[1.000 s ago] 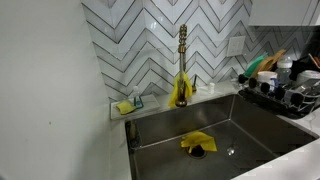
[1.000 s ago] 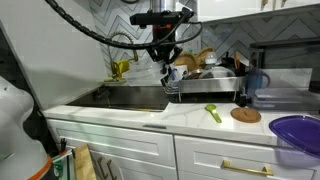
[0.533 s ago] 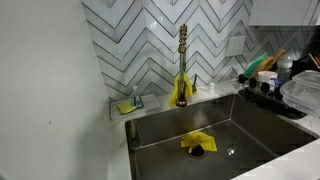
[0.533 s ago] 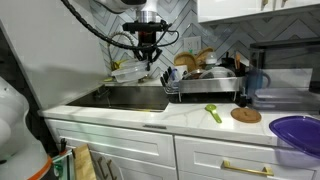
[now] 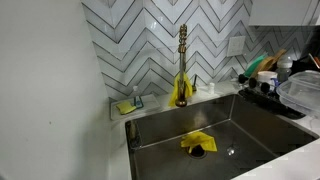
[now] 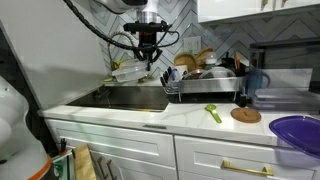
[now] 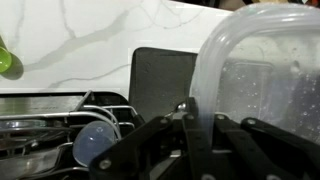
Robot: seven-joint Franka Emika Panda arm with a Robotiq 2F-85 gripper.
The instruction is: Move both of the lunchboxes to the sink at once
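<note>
The pincer [image 7: 187,110] is pressed shut on the rim of the clear lunchboxes [image 7: 262,75], which are pinched between its dark fingers [image 7: 150,135] in the wrist view. How many are stacked there cannot be told. The lunchboxes are held up in the air and are not set down on anything. In an exterior view the pincer [image 6: 148,58] is seen over the right part of the sink [image 6: 128,98], near the dish rack [image 6: 205,82]. Down in the sink a yellow cloth [image 5: 197,142] is laid on the drain. A gold faucet [image 5: 182,50] is seen at the far side.
</note>
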